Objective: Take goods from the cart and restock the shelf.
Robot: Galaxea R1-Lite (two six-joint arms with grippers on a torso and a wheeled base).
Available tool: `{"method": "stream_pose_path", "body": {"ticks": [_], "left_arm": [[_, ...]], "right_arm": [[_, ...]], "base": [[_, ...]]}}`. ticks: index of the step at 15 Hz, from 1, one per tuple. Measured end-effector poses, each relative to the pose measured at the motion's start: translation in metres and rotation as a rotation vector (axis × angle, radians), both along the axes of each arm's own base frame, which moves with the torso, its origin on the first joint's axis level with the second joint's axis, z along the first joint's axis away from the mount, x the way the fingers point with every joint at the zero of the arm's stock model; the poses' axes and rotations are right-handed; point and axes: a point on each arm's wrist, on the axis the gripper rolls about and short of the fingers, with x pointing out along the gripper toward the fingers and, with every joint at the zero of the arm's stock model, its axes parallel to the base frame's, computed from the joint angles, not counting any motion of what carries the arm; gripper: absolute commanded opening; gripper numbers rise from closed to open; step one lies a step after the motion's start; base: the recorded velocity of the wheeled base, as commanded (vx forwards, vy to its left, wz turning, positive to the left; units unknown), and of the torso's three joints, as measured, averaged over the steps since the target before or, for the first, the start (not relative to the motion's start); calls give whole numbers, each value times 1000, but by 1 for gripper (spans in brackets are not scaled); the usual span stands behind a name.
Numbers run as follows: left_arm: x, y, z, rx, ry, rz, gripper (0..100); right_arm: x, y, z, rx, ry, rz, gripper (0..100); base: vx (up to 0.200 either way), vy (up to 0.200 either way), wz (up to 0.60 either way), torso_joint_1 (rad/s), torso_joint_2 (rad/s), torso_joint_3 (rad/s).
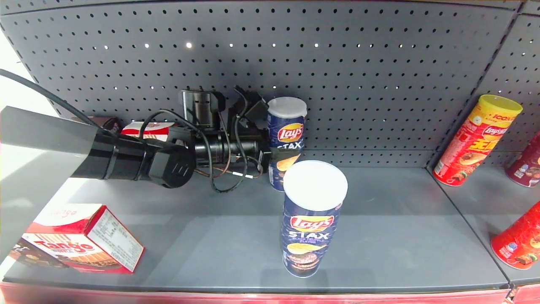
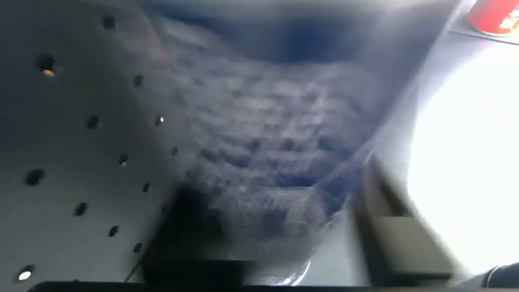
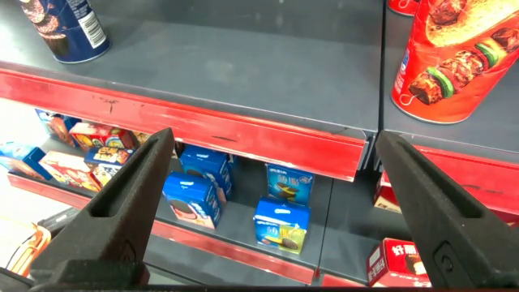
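Your left gripper (image 1: 276, 156) has its fingers opening mid-body on the far can (image 1: 287, 131), upright at the back of the shelf (image 1: 400, 228). It's likely light, stiff, slick: squeeze gently. Your right gripper's (image 3: 276, 139) fingers stand apart.

Dark grey pegboard back wall (image 1: 379, 63), small holes, some lit through. Grey shelf (image 1: 400, 228), red front edge (image 1: 253, 297). At right, adjoining bay (image 1: 476, 198). At left, bright light (image 1: 10, 90). Lower shelf (image 3: 349, 227) beneath.
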Motion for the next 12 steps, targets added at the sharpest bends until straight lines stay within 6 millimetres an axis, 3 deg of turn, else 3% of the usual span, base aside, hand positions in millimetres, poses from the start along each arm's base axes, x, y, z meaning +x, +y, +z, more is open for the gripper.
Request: {"method": "stream_pose_path", "body": {"ticks": [5,8,12], "left_arm": [[-4,3,2,2,3,4,100],[-21,12,18,-6,-15,9,100],[-61,31,35,15,-4,101,100]], "right_arm": [[0,0,0,0,0,0,100],[0,0,0,0,0,0,100],[0,0,0,0,0,0,100]], "base": [[0,0,0,0,0,0],[0,0,0,0,0,0],[0,0,0,0,0,0]]}}
